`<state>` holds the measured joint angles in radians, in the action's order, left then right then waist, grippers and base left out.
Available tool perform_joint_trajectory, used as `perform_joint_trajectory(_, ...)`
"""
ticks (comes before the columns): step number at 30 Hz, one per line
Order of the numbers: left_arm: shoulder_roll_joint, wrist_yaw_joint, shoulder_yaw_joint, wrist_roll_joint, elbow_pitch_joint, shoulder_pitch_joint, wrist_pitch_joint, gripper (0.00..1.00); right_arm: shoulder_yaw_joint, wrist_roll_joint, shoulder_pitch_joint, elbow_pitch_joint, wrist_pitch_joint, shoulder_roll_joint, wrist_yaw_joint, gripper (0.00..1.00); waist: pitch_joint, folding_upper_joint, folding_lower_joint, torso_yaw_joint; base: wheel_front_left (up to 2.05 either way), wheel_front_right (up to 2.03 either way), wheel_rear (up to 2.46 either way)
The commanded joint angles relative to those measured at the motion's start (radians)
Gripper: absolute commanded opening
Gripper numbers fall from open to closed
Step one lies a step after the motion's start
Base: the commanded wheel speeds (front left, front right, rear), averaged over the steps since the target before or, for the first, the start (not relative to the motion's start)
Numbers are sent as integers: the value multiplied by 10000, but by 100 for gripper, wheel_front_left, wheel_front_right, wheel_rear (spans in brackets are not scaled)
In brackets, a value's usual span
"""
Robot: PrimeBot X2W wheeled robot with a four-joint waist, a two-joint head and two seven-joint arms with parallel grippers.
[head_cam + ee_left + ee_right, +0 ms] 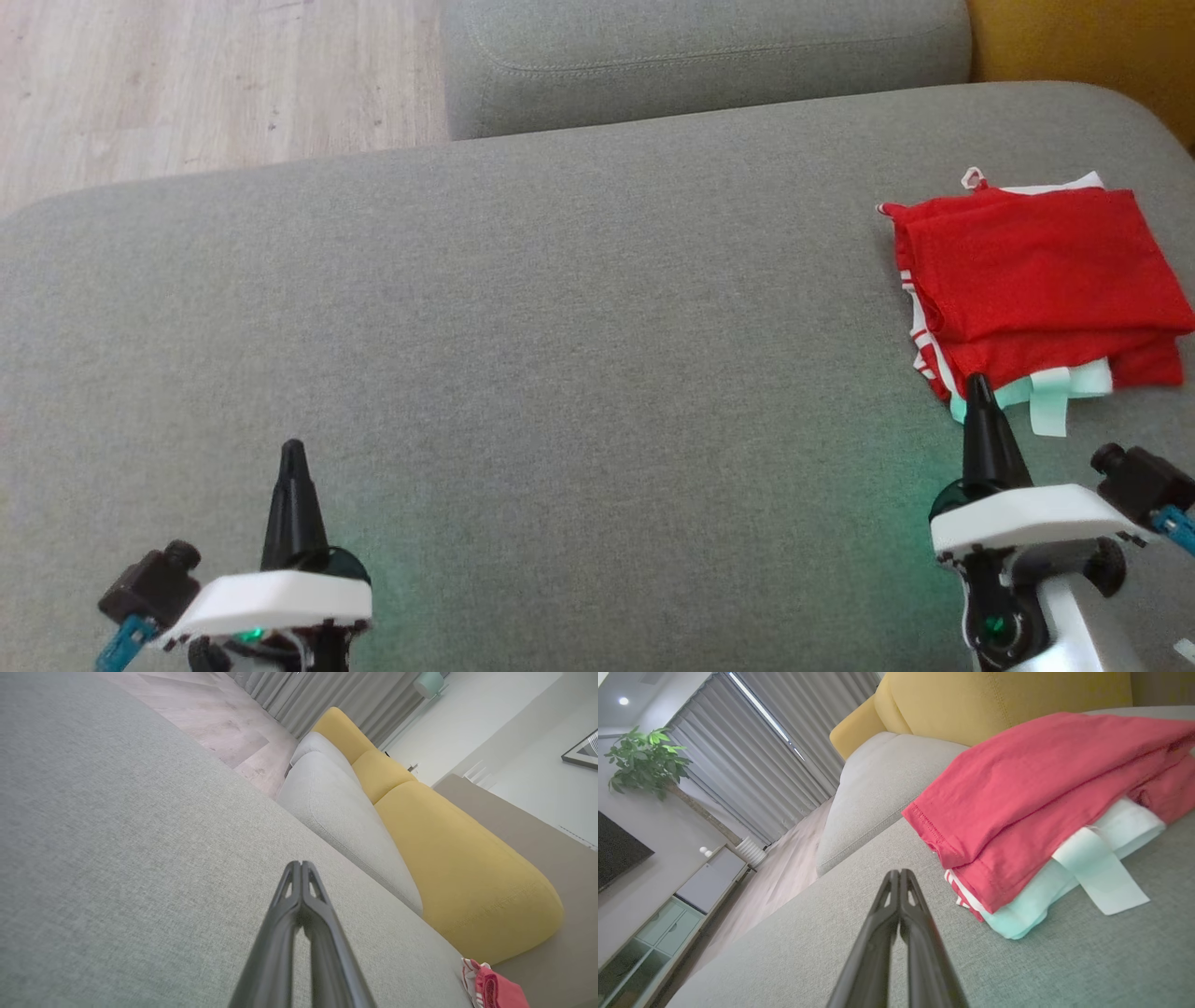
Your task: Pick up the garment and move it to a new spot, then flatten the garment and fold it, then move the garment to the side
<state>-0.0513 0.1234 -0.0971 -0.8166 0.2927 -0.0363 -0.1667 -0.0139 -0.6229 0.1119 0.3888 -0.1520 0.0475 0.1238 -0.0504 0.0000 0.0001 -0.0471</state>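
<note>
Garment (1036,271): red, folded in layers, pale mint-white trim at its near edge. It lies flat on the right side of the grey sofa seat (560,373). My right gripper (977,385): 2 fingers pressed together, empty, tips just beside the garment's near-left corner. My left gripper (292,450): likewise closed, empty, well apart. Yellow cushion (458,868) behind; wood floor (187,75), grey curtains (761,756).

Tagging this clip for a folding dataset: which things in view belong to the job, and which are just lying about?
Job: folded red garment, left claw, right claw, both shut.
Just there: yellow cushion, potted plant, curtains, wooden floor.
</note>
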Motion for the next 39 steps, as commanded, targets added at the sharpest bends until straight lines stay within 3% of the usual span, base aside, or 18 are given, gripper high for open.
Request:
perform_joint_trajectory(1, -138, 23, 203, -276, -337, -471, 97, 0, 33, -349, 327, -403, 94, 88, 22, 0, 10, 0, 0, 10, 0, 0, 0)
perform_joint_trajectory(39, -192, 44, 861, -3713, -407, -561, 1131, 0, 514, -4499, 163, -854, 1153, 104, 42, 0, 209, 0, 0, 209, 0, 0, 0)
